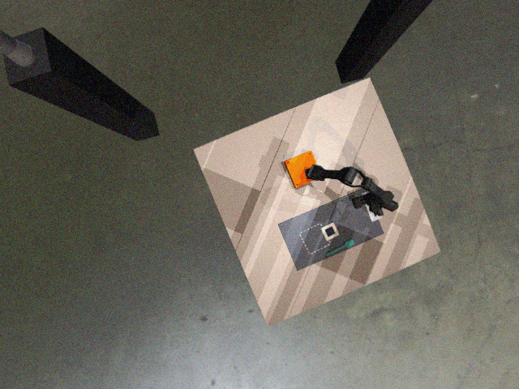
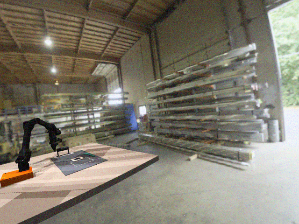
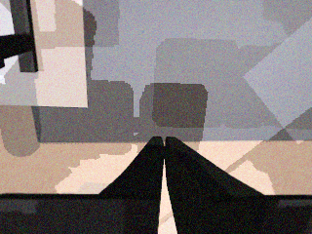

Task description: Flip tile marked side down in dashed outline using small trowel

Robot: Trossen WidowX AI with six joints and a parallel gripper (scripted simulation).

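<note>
The beige tile point(image 1: 329, 231) point(image 2: 77, 158) lies flat on the grey mat point(image 1: 356, 224) point(image 2: 72, 167) point(image 3: 219, 29), its black square mark facing up. It sits at the right end of the dashed outline point(image 1: 300, 239). The small teal tool point(image 1: 340, 247) point(image 2: 89, 154) lies on the mat beside the tile, apart from my fingers. My gripper point(image 1: 361, 199) point(image 2: 54, 147) point(image 3: 162, 145) is shut on nothing. It hangs low over the mat's back edge, close beside the trowel, away from the tile.
The small trowel, a white plate with an upright black handle point(image 1: 374, 214) point(image 2: 62, 150) point(image 3: 19, 44), stands at the mat's back corner, close beside my gripper. The arm's orange base point(image 1: 298, 168) point(image 2: 15, 176) sits on the wooden table point(image 1: 234, 167) point(image 2: 96, 178). Two dark posts stand off the table.
</note>
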